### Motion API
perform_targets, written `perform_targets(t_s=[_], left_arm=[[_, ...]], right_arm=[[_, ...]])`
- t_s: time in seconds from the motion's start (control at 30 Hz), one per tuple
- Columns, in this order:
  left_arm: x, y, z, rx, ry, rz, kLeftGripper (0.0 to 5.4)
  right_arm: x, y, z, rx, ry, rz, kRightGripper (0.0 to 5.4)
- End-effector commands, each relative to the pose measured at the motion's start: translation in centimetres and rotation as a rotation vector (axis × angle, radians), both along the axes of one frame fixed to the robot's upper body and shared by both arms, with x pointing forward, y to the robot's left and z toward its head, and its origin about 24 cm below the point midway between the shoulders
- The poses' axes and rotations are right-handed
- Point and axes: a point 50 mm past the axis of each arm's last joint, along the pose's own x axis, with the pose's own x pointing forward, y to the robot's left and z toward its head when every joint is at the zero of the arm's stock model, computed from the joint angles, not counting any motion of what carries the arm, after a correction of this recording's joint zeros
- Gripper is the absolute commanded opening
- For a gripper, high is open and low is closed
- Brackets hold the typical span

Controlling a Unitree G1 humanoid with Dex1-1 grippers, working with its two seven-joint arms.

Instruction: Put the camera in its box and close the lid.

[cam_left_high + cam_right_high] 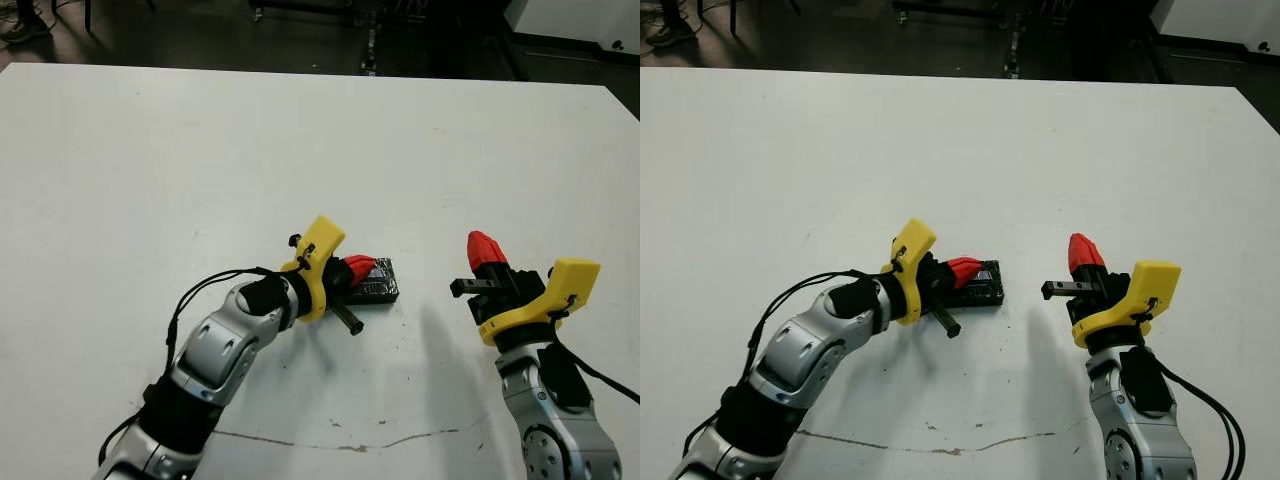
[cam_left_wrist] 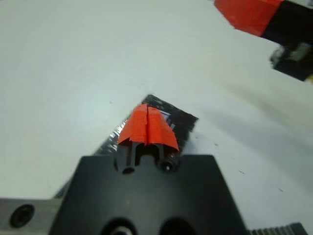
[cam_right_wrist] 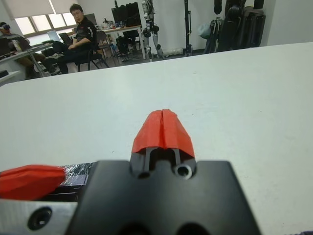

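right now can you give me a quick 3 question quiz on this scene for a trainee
1. True or false: the left gripper has its red fingers shut and resting on the black lid.
2. Which gripper is apart from the lid? A) left B) right C) neither
3. Fill in: the right gripper has its fingers ____.

Key: 1 true. 2 B, it stands to the right of the lid with bare table between. 3 shut.
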Motion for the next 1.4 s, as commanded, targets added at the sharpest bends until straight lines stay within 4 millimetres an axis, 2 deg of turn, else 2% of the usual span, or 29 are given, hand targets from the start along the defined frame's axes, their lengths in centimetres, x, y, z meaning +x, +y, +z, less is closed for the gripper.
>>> perform_targets(t_s=[0.03, 0.33, 0.53, 0.77, 1.0, 1.2, 1.4], left_arm=[[-0.3, 1.6, 1.7, -0.049, -0.062, 0.044, 0.01], [-0.2, 4.8, 6.1, -0.230, -0.245, 0.226, 0.01], [0.4, 6.8, 6.7, -0.281, -0.433, 0.400, 0.01], [0.5, 10.0, 5.3, -0.247, -0.630, 0.657, 0.01], [-0.4, 12.9, 2.4, -0.202, -0.666, 0.853, 0.01], [-1.5, 13.2, -0.2, -0.170, -0.624, 0.886, 0.01], [-1.7, 12.8, -0.6, -0.153, -0.616, 0.880, 0.01]], right_arm=[[-0.1, -0.2, -0.3, -0.008, 0.021, -0.002, 0.00], [-0.1, -0.1, -0.3, -0.007, 0.025, -0.009, 0.00], [0.0, -0.1, -0.2, 0.006, 0.013, -0.007, 0.00], [0.3, -0.4, 0.5, 0.000, -0.035, -0.059, 0.00], [0.8, -0.3, 1.2, -0.044, -0.103, -0.142, 0.00], [1.1, 0.0, 1.5, -0.081, -0.154, -0.158, 0.00], [1.4, 0.2, 1.7, -0.071, -0.171, -0.155, 0.00]])
